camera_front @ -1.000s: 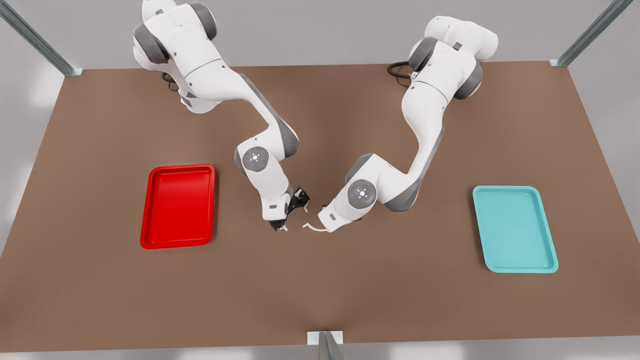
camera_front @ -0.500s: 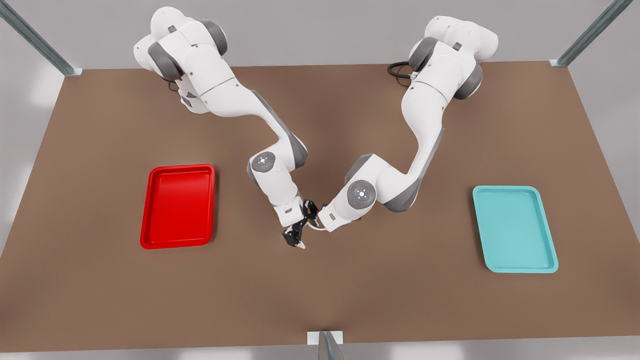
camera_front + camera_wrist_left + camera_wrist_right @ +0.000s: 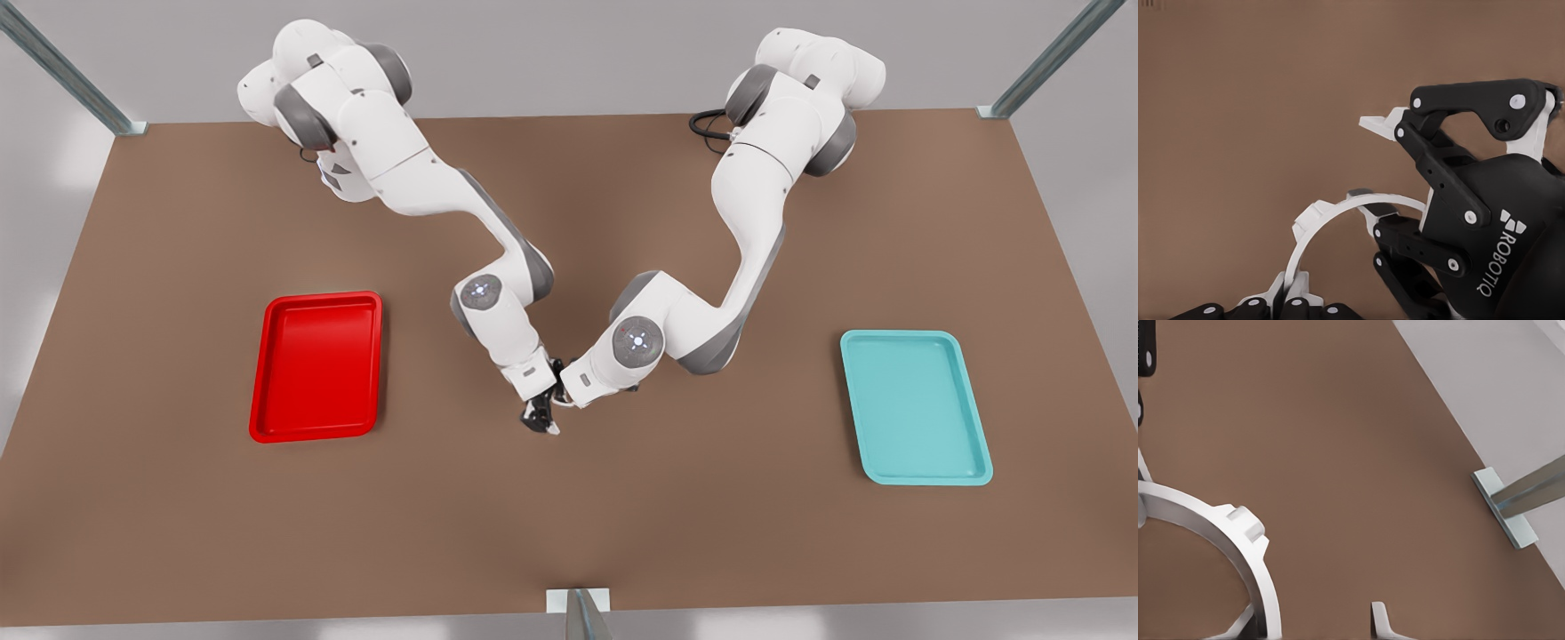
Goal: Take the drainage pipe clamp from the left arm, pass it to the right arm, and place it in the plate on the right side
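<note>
The red plate [image 3: 316, 297] is seen on the front view's left of the table [image 3: 622, 533], nothing in it. At mid-table the right gripper [image 3: 540, 420] is held with its jaws spread apart, one finger [image 3: 1373, 208] against the clamp [image 3: 1331, 208]. The clamp is kept above the table, one end pinched by the closed left gripper [image 3: 1290, 303], just beside the right one. A teal tray [image 3: 898, 335] lies far on the front view's right.
</note>
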